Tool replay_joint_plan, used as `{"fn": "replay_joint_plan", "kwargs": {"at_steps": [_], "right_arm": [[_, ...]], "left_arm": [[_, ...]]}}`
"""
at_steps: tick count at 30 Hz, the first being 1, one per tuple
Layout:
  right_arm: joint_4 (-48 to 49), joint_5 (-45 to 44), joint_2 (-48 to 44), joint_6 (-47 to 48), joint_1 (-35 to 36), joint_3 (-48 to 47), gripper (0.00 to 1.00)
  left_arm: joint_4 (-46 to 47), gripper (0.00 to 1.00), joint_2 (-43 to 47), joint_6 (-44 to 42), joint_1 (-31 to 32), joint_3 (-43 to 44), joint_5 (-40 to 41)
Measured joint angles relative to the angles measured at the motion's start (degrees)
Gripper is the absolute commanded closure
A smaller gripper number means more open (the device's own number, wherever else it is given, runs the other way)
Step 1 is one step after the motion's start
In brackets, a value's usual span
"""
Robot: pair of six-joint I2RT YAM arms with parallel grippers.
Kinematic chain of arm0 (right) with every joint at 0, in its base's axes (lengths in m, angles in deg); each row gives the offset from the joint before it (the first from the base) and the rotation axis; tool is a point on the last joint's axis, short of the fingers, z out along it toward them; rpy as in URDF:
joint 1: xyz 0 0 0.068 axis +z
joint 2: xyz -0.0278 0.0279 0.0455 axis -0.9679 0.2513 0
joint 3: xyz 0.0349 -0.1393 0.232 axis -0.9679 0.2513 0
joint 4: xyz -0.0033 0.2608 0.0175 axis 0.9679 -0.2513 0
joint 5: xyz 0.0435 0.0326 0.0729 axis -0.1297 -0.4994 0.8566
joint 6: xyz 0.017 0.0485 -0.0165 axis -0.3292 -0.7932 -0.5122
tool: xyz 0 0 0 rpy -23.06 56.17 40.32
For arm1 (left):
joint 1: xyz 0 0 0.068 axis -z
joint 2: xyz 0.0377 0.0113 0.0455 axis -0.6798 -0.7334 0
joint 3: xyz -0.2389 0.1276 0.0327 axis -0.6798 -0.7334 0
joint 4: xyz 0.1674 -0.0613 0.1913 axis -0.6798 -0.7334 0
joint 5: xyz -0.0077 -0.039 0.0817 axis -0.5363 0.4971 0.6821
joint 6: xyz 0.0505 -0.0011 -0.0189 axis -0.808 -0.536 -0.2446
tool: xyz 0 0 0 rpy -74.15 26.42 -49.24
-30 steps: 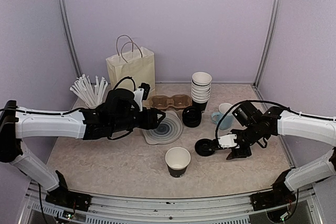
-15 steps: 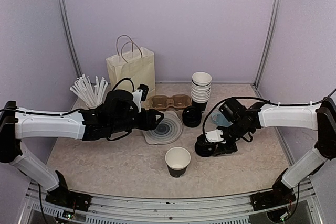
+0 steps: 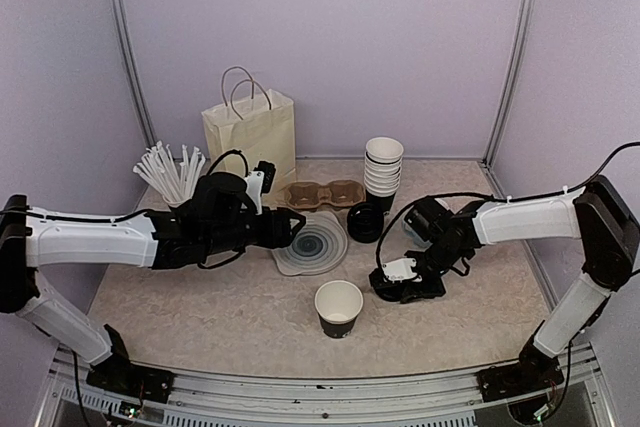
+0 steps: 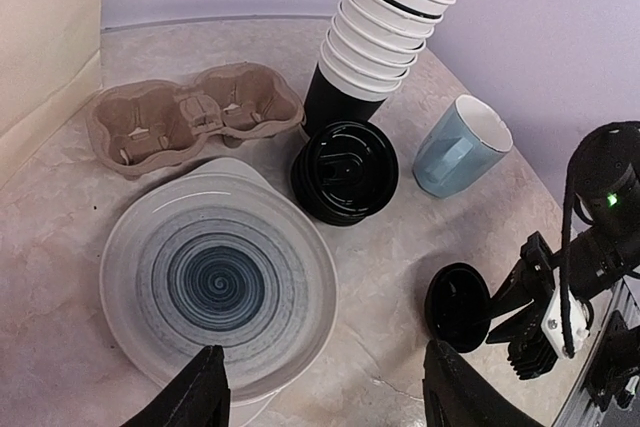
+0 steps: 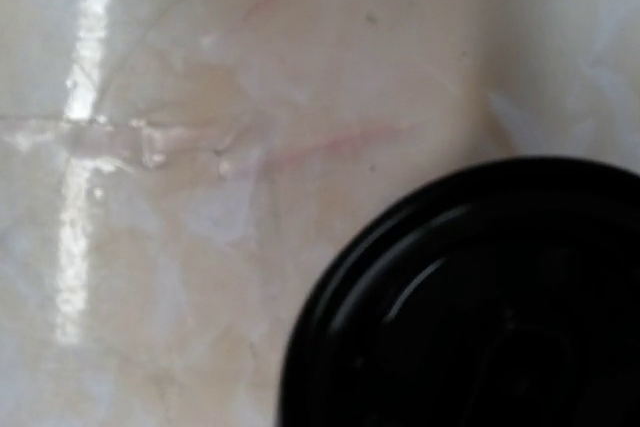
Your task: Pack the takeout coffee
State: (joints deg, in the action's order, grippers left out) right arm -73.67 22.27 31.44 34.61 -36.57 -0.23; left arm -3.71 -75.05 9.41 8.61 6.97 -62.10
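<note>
The left jaws stand wide apart and empty, their fingertips [image 4: 205,392] framing the round grey spiral-patterned plate [image 4: 215,282] below. The right jaws sit at the edge of the flat round black plastic lid [image 4: 458,305] on the speckled bench [image 3: 200,307]. I cannot tell whether they pinch it, as the right wrist view shows only part of the lid, cut off at two edges.

The black paper cup with a white inside [image 3: 339,309] stands open and uncapped, apart from the lid, nearer the front edge.

The left arm [image 3: 90,237] stretches level across the bench. The right arm [image 3: 520,217] reaches inward, wrist dipped low.

There is one pale blue ceramic mug [image 4: 460,147], one brown cardboard two-cup carrier [image 4: 195,117], one cream paper bag [image 3: 250,127] and one stack of black lids [image 4: 345,169]. The stack of white paper cups [image 4: 385,22] is too tight to count.
</note>
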Motion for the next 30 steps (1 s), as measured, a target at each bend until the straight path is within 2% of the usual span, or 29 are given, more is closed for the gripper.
{"fn": "replay_joint_plan", "kwargs": {"at_steps": [8, 13, 17, 19, 21, 22, 26, 30], "right_arm": [[1.99, -2.95, 1.33, -0.33, 1.25, 0.0, 0.71], [3.15, -4.74, 2.01, -0.42, 2.51, 0.0, 0.84], [2.08, -5.16, 1.95, -1.27, 3.02, -0.79, 0.89], [0.5, -4.63, 1.18, -2.14, 3.02, -2.1, 0.9], [-2.47, -2.4, -1.03, -3.34, 3.02, -4.57, 0.92], [-3.78, -1.03, -2.29, -3.96, 2.97, -5.9, 0.93], [-8.5, 9.35, -7.69, -6.69, 1.11, -13.99, 0.96], [-9.44, 25.16, -11.13, -11.26, -4.09, -21.94, 0.98]], "left_arm": [[0.35, 0.35, 0.96, 0.0, -0.33, -0.57, 0.02], [0.39, 0.35, 1.84, 0.02, -0.37, -1.09, 0.11], [0.37, 0.34, 2.32, -0.04, -0.37, -1.2, 0.15], [0.44, 0.3, 2.47, -0.46, -0.37, -1.2, 0.28], [1.14, 0.17, 2.82, -1.84, -0.09, -1.22, 0.52], [2.14, 0.14, 3.17, -2.91, 0.26, -1.31, 1.22], [8.2, 0.14, 4.81, -9.18, 4.46, -1.49, 6.12], [17.66, 0.19, 4.87, -17.64, 8.81, -1.53, 8.13]]}}
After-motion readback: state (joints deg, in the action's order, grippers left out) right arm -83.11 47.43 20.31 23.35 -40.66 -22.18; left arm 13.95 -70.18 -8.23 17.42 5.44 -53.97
